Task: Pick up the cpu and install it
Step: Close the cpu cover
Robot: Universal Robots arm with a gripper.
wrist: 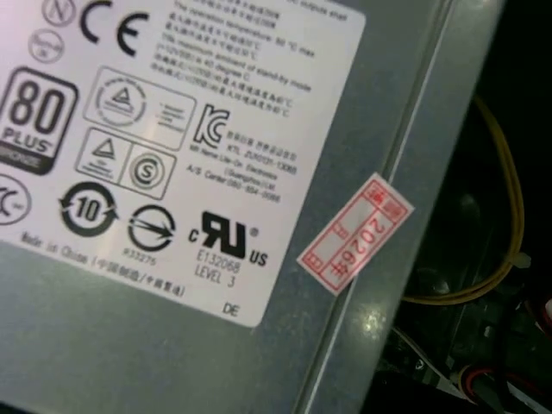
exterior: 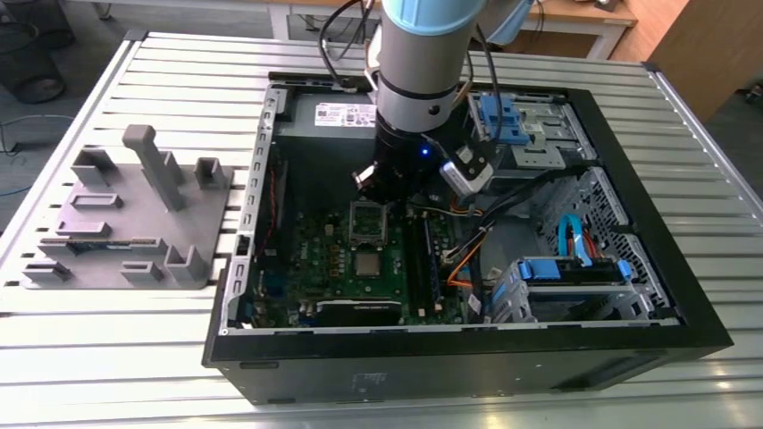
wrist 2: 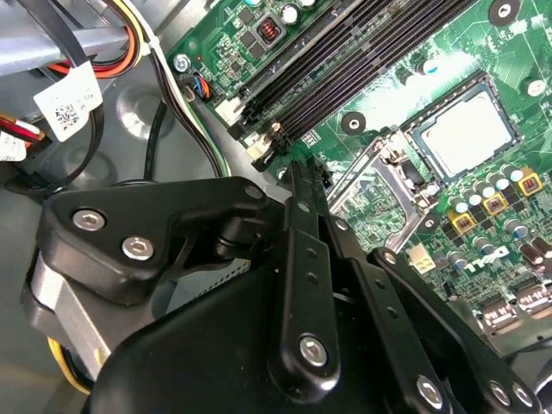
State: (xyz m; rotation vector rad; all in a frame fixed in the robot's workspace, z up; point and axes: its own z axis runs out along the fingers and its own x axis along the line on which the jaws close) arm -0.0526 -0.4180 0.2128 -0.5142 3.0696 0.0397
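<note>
I see my one gripper (wrist 2: 299, 172) pressed together on nothing above the one green motherboard (exterior: 316, 259), the single cpu (exterior: 370, 264) seated in its socket at its 6 o'clock in the exterior view, one grey tray (exterior: 203, 214) at 9 o'clock.

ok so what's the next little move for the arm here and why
Probably a short shift of the pincer toward the cpu. The chip lies flat on the green motherboard, apart from the pincer, which hangs by the open metal frame beside it.
</note>
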